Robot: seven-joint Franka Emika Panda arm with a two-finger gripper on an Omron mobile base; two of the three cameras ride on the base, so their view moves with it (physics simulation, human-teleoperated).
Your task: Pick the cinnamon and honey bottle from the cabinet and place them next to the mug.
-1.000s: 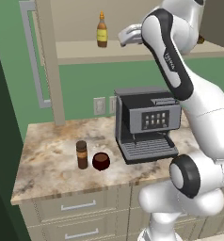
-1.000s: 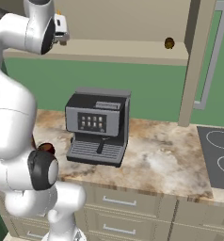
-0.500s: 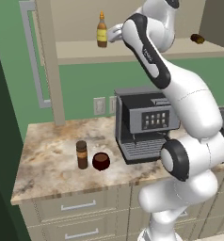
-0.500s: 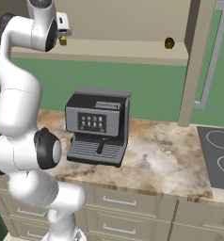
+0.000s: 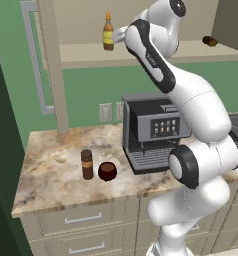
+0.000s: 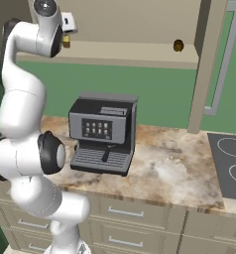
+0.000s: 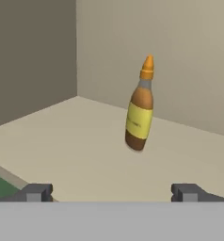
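The honey bottle (image 5: 108, 32) stands upright on the shelf board of the open cabinet (image 5: 156, 54). My gripper (image 5: 118, 36) is raised just to its right, at bottle height. In the hand view the honey bottle (image 7: 140, 110) is ahead and slightly right of centre, clear of my open gripper (image 7: 112, 192), which holds nothing. Down on the counter the cinnamon (image 5: 87, 164) stands upright right beside the mug (image 5: 107, 171), on its left. From the right base view my gripper (image 6: 66, 35) is at the shelf's left end.
A black coffee machine (image 5: 151, 130) stands on the marble counter (image 5: 51, 170) right of the mug. A small dark object (image 5: 209, 41) lies further right on the shelf. The cabinet door with its grey bar handle (image 5: 33, 55) hangs open at the left. A stovetop (image 6: 231, 163) lies at the right.
The arm has swung and folded upward, carrying the gripper left along the shelf to the honey bottle. The jaws have stayed open; cinnamon and mug have not moved.
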